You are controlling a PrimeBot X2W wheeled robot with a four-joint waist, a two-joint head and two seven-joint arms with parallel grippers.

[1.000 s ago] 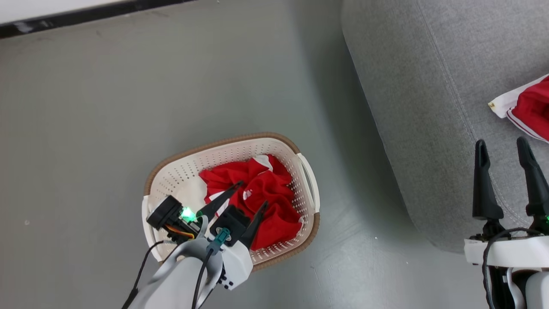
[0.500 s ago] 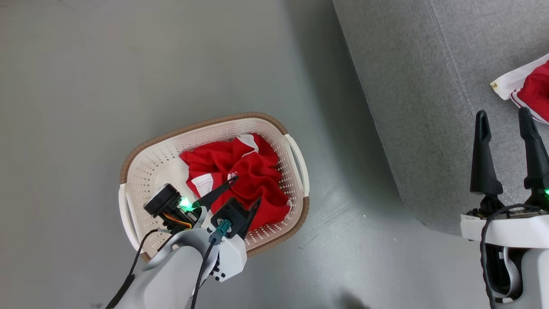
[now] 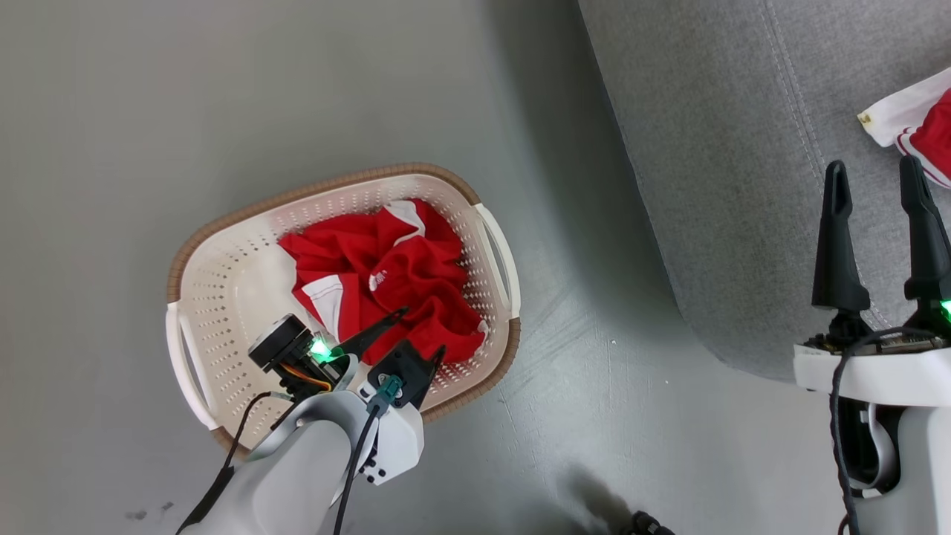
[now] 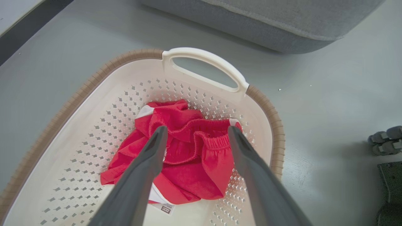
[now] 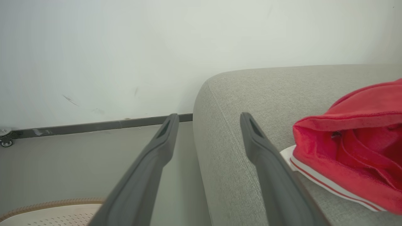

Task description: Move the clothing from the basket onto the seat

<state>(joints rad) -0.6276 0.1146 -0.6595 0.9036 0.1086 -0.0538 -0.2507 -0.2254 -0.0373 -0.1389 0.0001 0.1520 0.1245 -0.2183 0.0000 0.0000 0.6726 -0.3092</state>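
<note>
Head view, read left to right. At lower left the basket (image 3: 223,297) stands on the grey floor (image 3: 111,111). The red clothing (image 3: 401,275) is heaped in its right half, close to the wall by the handle (image 3: 499,256). The left hand (image 3: 424,329) reaches in from the bottom of the frame, fingers spread and grasping nothing. In the left wrist view its two fingers straddle an elastic waistband (image 4: 201,142) at the top of the heap; whether the tips touch the fabric cannot be told. A strip of bare floor separates the basket from the seat (image 3: 728,148), which occupies the upper right. At lower right the right hand (image 3: 873,163) hangs over the seat's edge, likewise spread and empty. At the right edge one garment (image 3: 921,126), red with white trim, lies on the seat already. Step in hand, as judged: the approach to the next pick from the basket. The next move calls for lowering the fingers into the heap and closing on a thick fold such as the waistband. The load must then lift clear of the basket before being carried rightward to the seat.
</note>
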